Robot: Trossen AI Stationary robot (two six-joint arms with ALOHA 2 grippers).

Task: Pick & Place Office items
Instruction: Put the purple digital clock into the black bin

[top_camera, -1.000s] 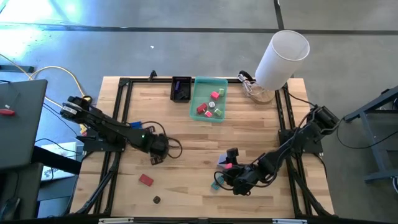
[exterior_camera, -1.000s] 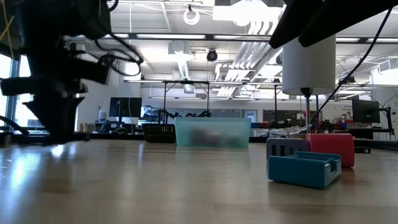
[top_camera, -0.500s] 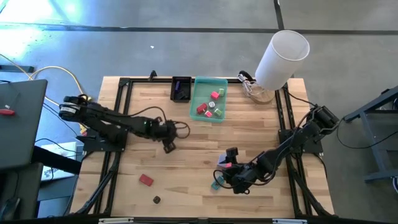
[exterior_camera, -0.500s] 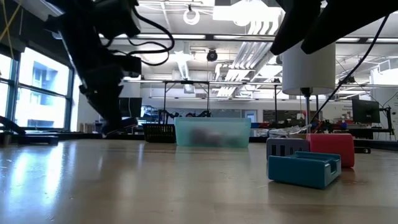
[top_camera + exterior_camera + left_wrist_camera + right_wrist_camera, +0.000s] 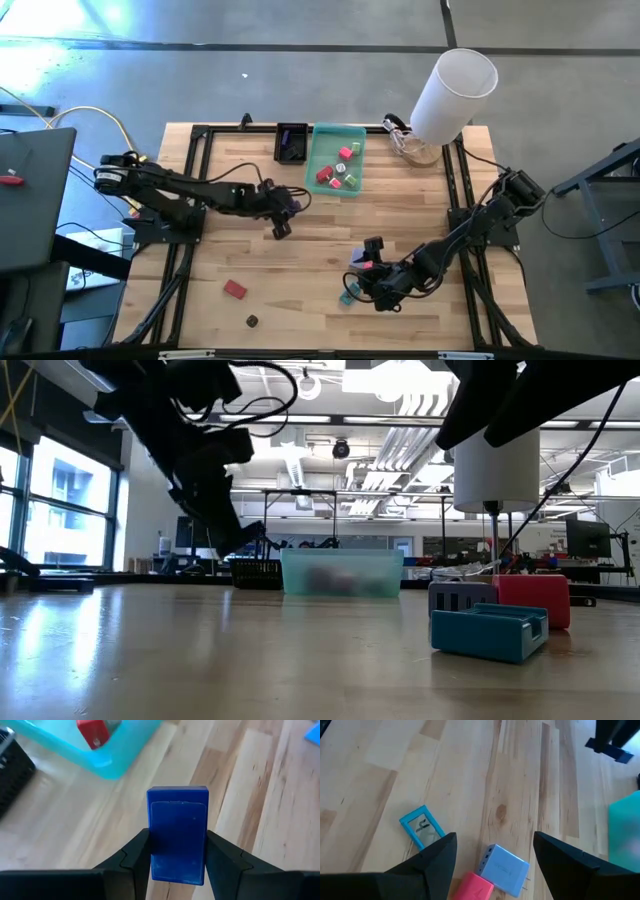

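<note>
— Left tool (image 5: pixel 293 204)?
— Up over the table (image 5: pixel 300 262), just short of the near corner of the translucent green tray (image 5: pixel 316 150). Pinching one dark blue block (image 5: pixel 177 835) between both fingers, held upright in the left wrist view, clear of the wood.
— And in the tray?
— Six small pieces, counted from above: one red (image 5: pixel 324 176), two pink (image 5: pixel 345 152), three paler ones beside them, too small to name. Only the red one visible from the left wrist.
— Next to it?
— One small black tray (image 5: pixel 291 143), touching the green one's side. One big white cylinder (image 5: pixel 455 92) standing at the far right corner.
— Right tool (image 5: pixel 495 837)?
— Well above the front right of the table, fingers spread wide, gripping nothing. Three pieces lying on the wood in front of it: one teal frame (image 5: pixel 422 826), one pale blue-grey block (image 5: pixel 506 865), one pink block (image 5: pixel 475 887). The grey and the pink touching; the teal one a little apart.
— Same three seen level across the table?
— Yes: teal (image 5: pixel 490 632) nearest, grey (image 5: pixel 460 597) and pink-red (image 5: pixel 533 600) side by side behind it.
— Anything loose elsewhere?
— Two more at the front left, well apart from both tools: one red block (image 5: pixel 235 289) and one tiny black piece (image 5: pixel 252 321), nearer the edge.
</note>
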